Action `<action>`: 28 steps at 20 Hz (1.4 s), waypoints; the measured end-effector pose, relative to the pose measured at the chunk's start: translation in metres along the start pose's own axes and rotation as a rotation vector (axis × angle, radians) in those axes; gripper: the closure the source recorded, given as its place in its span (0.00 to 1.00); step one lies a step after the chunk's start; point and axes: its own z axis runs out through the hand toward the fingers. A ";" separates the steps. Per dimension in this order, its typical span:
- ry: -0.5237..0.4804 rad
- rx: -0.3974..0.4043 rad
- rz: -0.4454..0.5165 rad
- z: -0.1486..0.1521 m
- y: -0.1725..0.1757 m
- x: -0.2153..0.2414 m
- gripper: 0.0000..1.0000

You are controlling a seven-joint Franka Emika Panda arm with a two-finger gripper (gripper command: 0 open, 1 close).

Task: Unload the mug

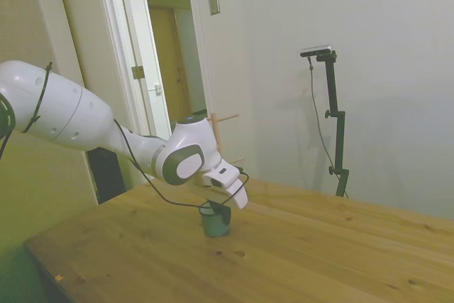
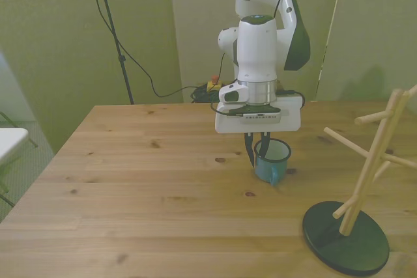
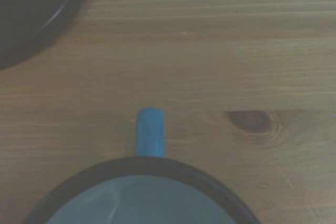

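Foreground: wooden peg stand on black round base [image 2: 346, 236], empty; blue-grey enamel mug [image 2: 272, 160] upright on tabletop [image 2: 130, 180], white gripper [image 2: 259, 151] pinching its rim; release and retreat presumably follow.

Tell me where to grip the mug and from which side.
Grip the mug by its rim wall, coming straight down from above: it stands upright and open-topped on the table. Pinch the wall away from the small handle, as the gripper seems placed now.
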 end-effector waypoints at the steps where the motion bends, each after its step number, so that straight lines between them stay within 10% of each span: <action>1: 0.000 0.000 0.000 0.000 0.000 0.000 0.00; 16: 0.053 0.066 -0.017 -0.046 -0.008 -0.007 0.00; 28: 0.015 0.103 -0.141 -0.104 0.000 -0.103 0.00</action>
